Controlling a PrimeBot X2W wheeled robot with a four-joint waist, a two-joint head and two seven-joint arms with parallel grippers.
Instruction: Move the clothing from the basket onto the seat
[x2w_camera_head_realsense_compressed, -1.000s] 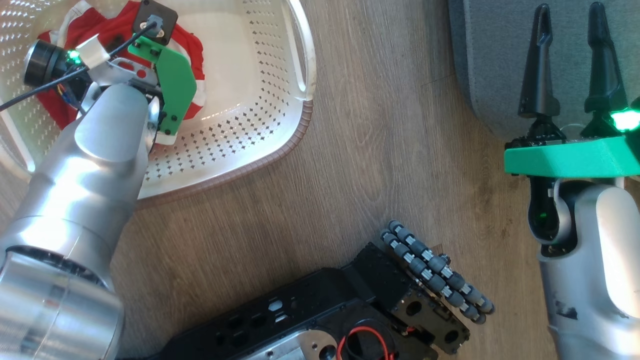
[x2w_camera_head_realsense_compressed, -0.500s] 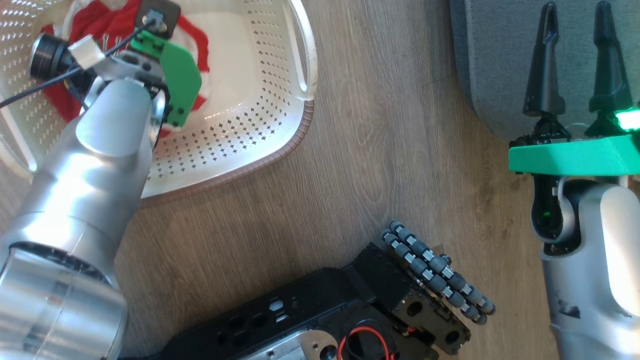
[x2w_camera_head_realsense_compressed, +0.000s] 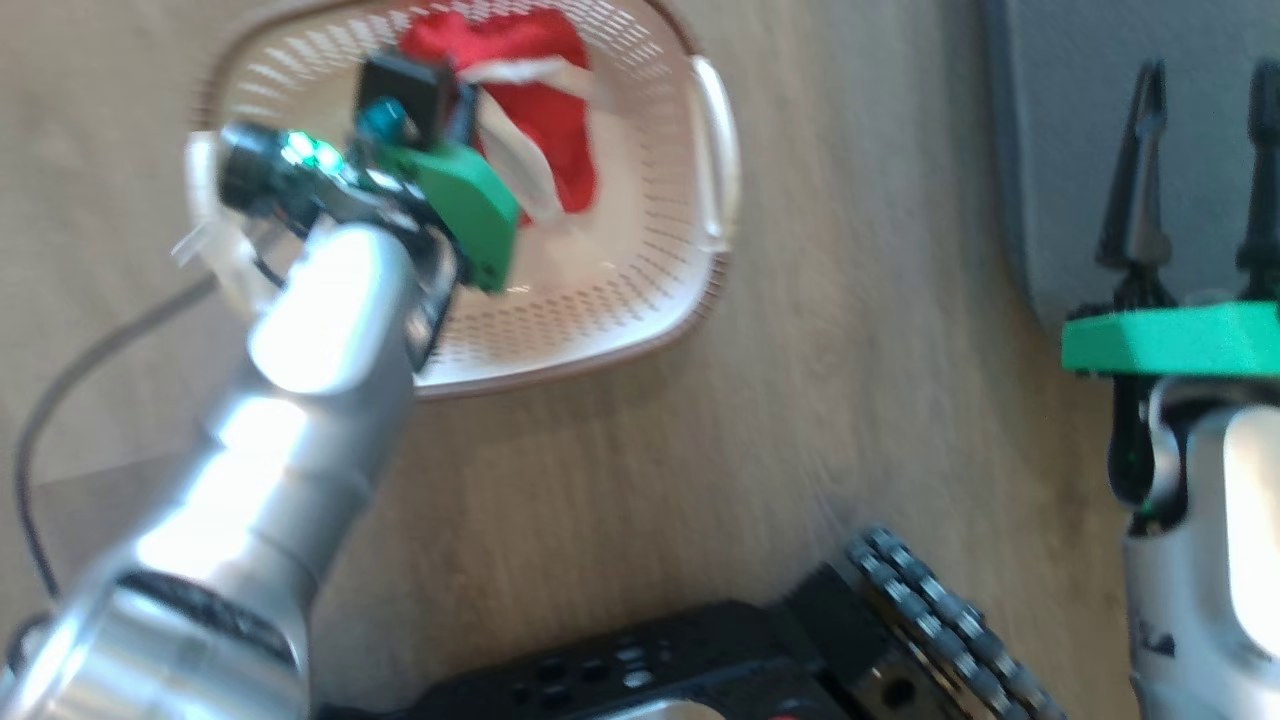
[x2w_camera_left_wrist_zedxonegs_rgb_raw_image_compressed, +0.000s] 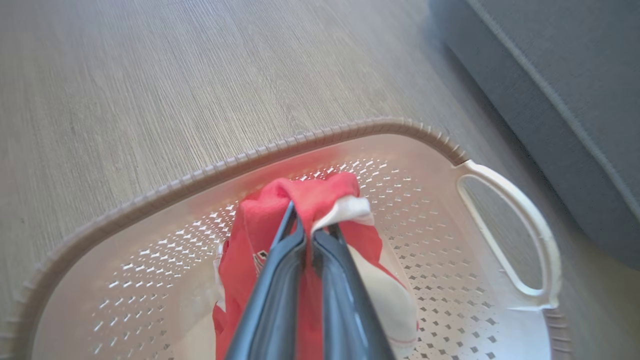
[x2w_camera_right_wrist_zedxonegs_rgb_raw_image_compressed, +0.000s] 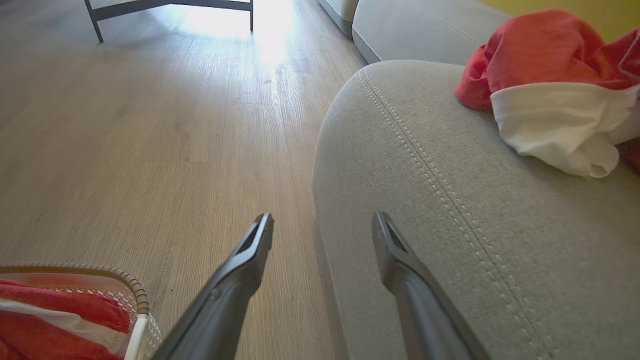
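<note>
You're pinching the clothing (x2w_camera_left_wrist_zedxonegs_rgb_raw_image_compressed: 260, 215) with your left gripper (x2w_camera_left_wrist_zedxonegs_rgb_raw_image_compressed: 309, 227), bunched up inside the basket (x2w_camera_left_wrist_zedxonegs_rgb_raw_image_compressed: 200, 172). Your right gripper (x2w_camera_right_wrist_zedxonegs_rgb_raw_image_compressed: 322, 230) is hanging spread at the seat (x2w_camera_right_wrist_zedxonegs_rgb_raw_image_compressed: 450, 240) edge (another red garment (x2w_camera_right_wrist_zedxonegs_rgb_raw_image_compressed: 540, 55) is lying there).

Pale wood-grain floor (x2w_camera_head_realsense_compressed: 850, 330), cream basket (x2w_camera_head_realsense_compressed: 716, 180) standing on it, grey seat (x2w_camera_head_realsense_compressed: 1060, 120) nearby

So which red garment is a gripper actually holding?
The basket garment: the left gripper is shut on its fold. The seat garment lies loose on the seat, apart from the open right gripper.
</note>
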